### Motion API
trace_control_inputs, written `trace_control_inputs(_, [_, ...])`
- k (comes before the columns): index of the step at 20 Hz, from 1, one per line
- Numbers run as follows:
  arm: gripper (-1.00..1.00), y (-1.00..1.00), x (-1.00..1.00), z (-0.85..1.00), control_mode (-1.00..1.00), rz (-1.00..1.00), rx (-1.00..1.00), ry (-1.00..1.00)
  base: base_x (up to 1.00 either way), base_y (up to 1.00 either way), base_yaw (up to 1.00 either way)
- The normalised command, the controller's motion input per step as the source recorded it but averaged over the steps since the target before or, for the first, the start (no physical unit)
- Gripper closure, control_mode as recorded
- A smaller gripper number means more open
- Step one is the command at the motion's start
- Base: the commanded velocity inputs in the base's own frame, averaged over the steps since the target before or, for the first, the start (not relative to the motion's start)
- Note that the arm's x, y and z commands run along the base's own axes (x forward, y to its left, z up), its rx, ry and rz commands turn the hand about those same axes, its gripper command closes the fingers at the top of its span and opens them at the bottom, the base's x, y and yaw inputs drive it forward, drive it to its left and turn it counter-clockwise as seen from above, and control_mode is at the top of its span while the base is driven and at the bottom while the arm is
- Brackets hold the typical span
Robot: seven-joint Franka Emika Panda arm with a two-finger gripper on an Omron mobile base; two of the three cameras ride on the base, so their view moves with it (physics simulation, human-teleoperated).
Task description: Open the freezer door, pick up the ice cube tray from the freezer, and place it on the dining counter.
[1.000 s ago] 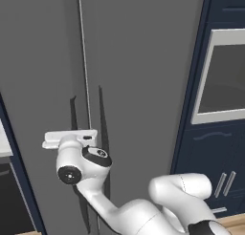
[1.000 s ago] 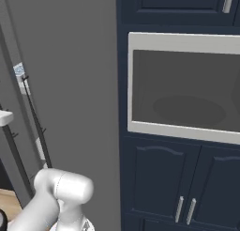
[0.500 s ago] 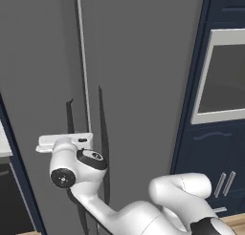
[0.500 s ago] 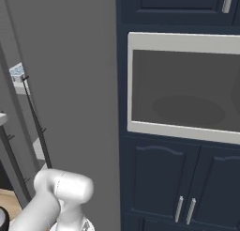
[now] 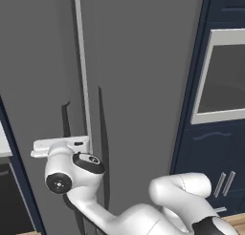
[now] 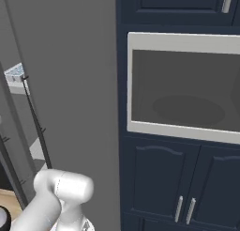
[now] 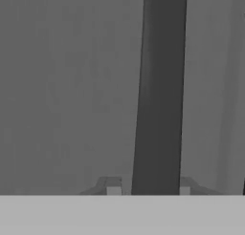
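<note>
The freezer door [image 5: 40, 71] is a dark grey panel standing slightly ajar, with a pale strip of the freezer's inside showing beside it. My gripper [image 5: 60, 145] reaches flat against this door at mid height. In the hand view the door's black bar handle [image 7: 159, 86] runs upright between my gripper's [image 7: 149, 187] two tips, which hug it on both sides. Through the gap, the ice cube tray [image 6: 14, 74] shows as a white corner with pale blue cubes on a freezer shelf. The dining counter is out of view.
The wider grey fridge door [image 5: 143, 86] with its own black handle [image 6: 37, 127] stands right of the gap. Further right is a navy cabinet wall with a built-in microwave [image 6: 183, 84] and lower cupboard doors [image 6: 187, 183].
My hand has moved left with the handle and the freezer door has swung a little further out. The ice cube tray has come further into sight through the gap.
</note>
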Motion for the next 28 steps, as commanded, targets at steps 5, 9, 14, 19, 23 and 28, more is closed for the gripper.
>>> trace_control_inputs(5, [1.00,0.37,-0.35,0.00,-1.00,0.00,0.00,0.01,0.00,0.00,0.00])
trace_control_inputs(9, [1.00,0.38,-0.34,0.00,-1.00,0.00,0.00,0.01,0.00,0.00,0.00])
trace_control_inputs(14, [1.00,0.39,-0.31,0.00,-1.00,0.00,0.00,0.01,0.00,0.00,0.00])
trace_control_inputs(19, [1.00,0.40,-0.28,0.00,-1.00,0.00,0.00,0.00,0.00,0.00,0.00])
trace_control_inputs(23, [1.00,0.36,-0.29,0.00,-1.00,0.00,0.00,0.00,0.00,0.00,0.00])
trace_control_inputs(28, [1.00,0.37,-0.31,0.00,-1.00,0.00,0.00,0.00,0.00,0.00,0.00])
